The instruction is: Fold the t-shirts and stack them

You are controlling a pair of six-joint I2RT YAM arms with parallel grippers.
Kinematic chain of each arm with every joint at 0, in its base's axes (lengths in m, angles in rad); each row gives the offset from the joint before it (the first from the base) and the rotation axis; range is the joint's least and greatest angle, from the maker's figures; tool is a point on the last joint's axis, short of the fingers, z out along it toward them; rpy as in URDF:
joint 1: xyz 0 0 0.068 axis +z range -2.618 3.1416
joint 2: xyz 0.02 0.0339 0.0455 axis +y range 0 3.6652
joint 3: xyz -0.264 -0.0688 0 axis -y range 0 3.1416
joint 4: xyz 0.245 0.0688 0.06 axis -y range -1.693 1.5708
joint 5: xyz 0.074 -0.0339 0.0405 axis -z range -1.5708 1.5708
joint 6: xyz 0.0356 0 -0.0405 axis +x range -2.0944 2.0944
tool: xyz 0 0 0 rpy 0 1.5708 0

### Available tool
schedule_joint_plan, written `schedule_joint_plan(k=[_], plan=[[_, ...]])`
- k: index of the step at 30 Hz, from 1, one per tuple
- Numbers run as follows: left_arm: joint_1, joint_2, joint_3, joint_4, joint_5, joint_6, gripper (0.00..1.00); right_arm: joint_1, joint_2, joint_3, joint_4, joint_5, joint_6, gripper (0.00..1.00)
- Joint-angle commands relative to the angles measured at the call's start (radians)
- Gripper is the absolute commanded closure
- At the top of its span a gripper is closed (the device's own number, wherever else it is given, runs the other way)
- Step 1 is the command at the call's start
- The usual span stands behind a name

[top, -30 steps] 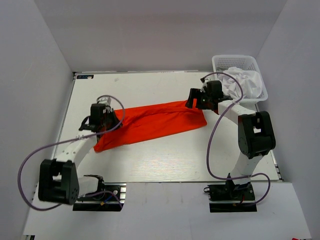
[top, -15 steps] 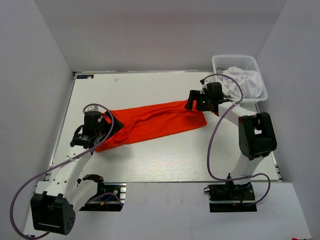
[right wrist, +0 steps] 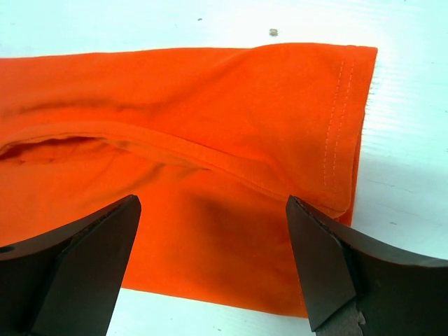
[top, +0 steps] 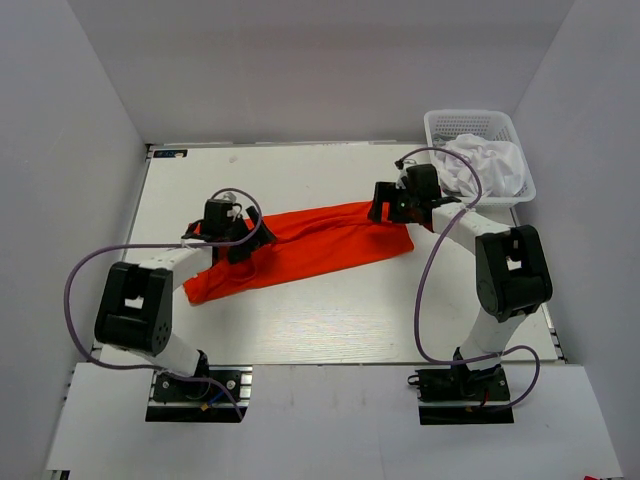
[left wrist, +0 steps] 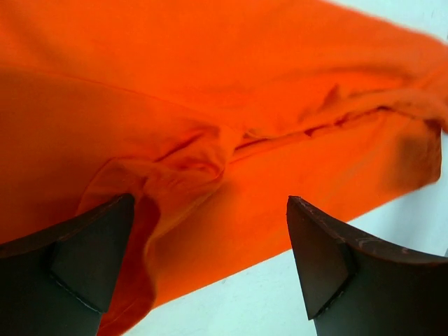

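Currently orange t-shirt [top: 310,240] is laid mid-frame on the bench [top: 330,320]; left gripper [left wrist: 210,201] and right gripper [right wrist: 212,201] are held over it, jaws apart.

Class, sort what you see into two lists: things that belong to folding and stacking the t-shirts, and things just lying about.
Belongs to the job: bright orange-red cloth t-shirt; crumpled white cloth t-shirt; open left gripper; open right gripper.
Just lying about: white plastic lattice basket; white table.
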Motion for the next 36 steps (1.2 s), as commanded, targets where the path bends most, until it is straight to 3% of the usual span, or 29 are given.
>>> schedule_joint_plan(k=[1,12,19,24,27,29,36], plan=[[-0.041,0.035,-0.005,0.079,0.104,0.018,0.00,-0.007,-0.010,0.056,-0.008,0.017,0.005,0.10],[-0.131,-0.135,-0.077,0.020,0.164,0.075,0.00,0.001,0.020,0.073,-0.002,-0.027,0.007,0.10],[-0.220,-0.030,-0.011,-0.007,0.187,0.096,0.00,-0.002,-0.002,0.059,-0.014,0.002,-0.001,0.10],[-0.299,0.015,0.075,-0.116,0.004,0.106,0.00,0.001,0.000,0.054,-0.011,0.009,0.011,0.10],[-0.311,0.015,0.133,-0.263,-0.153,0.096,0.00,-0.002,-0.002,0.051,-0.014,0.000,0.013,0.10],[-0.322,-0.022,0.155,-0.346,-0.225,0.096,0.00,-0.004,-0.003,0.048,-0.005,-0.001,0.016,0.10],[-0.322,-0.199,0.184,-0.414,-0.326,0.133,0.00,0.001,-0.019,0.053,0.001,0.005,-0.007,0.10]])
